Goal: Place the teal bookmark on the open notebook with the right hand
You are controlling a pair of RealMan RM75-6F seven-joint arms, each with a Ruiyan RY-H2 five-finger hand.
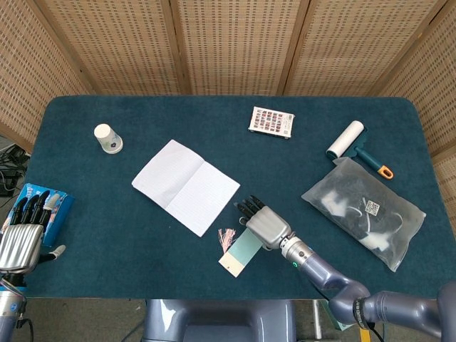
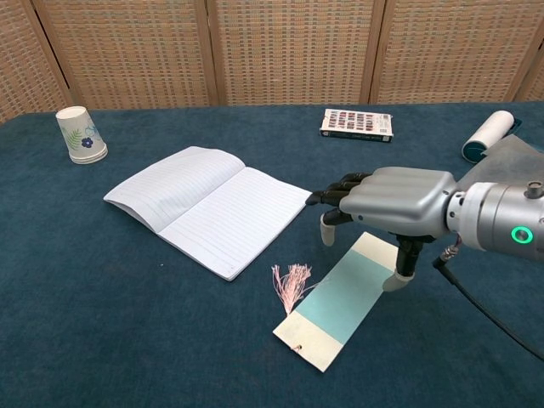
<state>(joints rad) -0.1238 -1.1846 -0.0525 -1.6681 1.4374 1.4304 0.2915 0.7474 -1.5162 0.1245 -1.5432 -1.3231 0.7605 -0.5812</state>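
The teal bookmark [image 2: 340, 298] [image 1: 244, 251] with cream ends and a pink tassel [image 2: 291, 283] lies flat on the cloth, just right of the open notebook [image 2: 208, 206] [image 1: 185, 186]. My right hand [image 2: 387, 204] [image 1: 262, 224] hovers palm down over the bookmark's far end, fingers spread, thumb tip close to the card's edge. Nothing is held in it. My left hand [image 1: 23, 239] rests open at the table's left edge, away from both objects, seen only in the head view.
A paper cup [image 2: 80, 134] stands at the far left. A patterned box [image 2: 356, 124] lies at the back centre. A lint roller [image 1: 349, 144] and a clear plastic bag [image 1: 365, 210] occupy the right side. A blue packet [image 1: 50, 206] sits by my left hand.
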